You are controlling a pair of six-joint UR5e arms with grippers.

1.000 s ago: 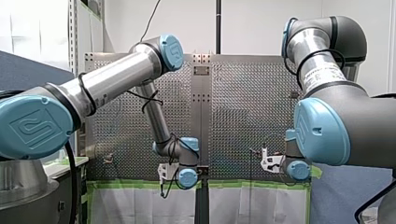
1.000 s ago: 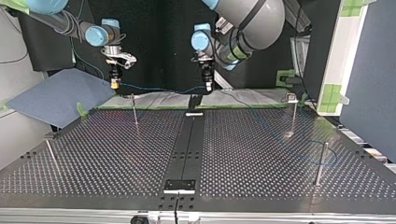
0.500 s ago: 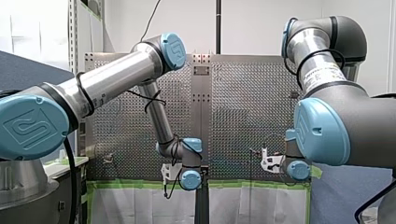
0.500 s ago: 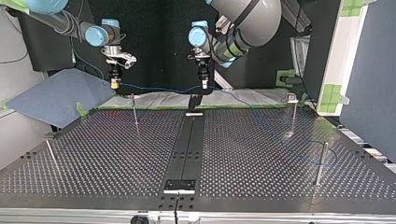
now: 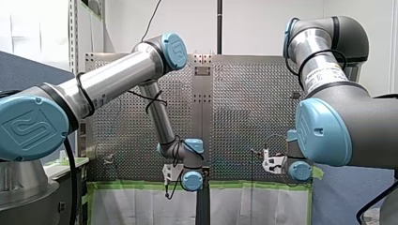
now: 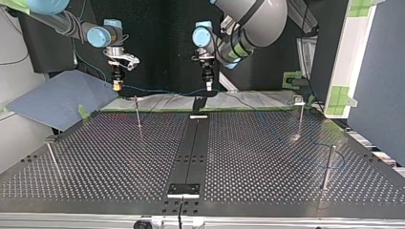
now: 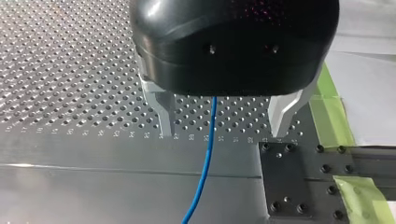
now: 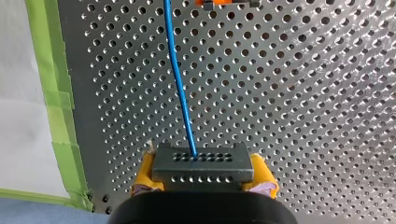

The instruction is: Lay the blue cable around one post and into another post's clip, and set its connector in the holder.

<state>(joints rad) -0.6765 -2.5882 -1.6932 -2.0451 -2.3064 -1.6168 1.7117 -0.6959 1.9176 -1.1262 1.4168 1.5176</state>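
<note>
The blue cable (image 8: 180, 88) ends in a dark grey connector (image 8: 203, 163). My right gripper (image 8: 204, 183) pinches that connector between its yellow pads (image 8: 145, 169), above the perforated table (image 8: 303, 93) and close to the edge lined with green tape (image 8: 56, 107). From the connector's face the cable runs straight ahead over the holes toward a small orange part (image 8: 224, 3) that I can only partly see. Near the middle of that same taped edge, my left gripper (image 7: 223, 133) hangs with its metal fingers (image 7: 161, 109) spread wide. The cable comes down from under the gripper's black body and passes between the fingers without touching either, above a smooth strip (image 7: 116, 163) and a dark bolted plate (image 7: 289, 182). In the top view the cable sags in a shallow line between my two grippers, off the surface, just over the taped edge, where a thin post (image 6: 138, 112) stands below my right gripper. Past my left gripper it drops onto the table and trails toward the opposite edge. It passes near a capped post (image 6: 300, 114) and curves at a plain post (image 6: 327, 167) beside the side edge at that view's right. Whether it goes fully round that post I cannot tell.
</note>
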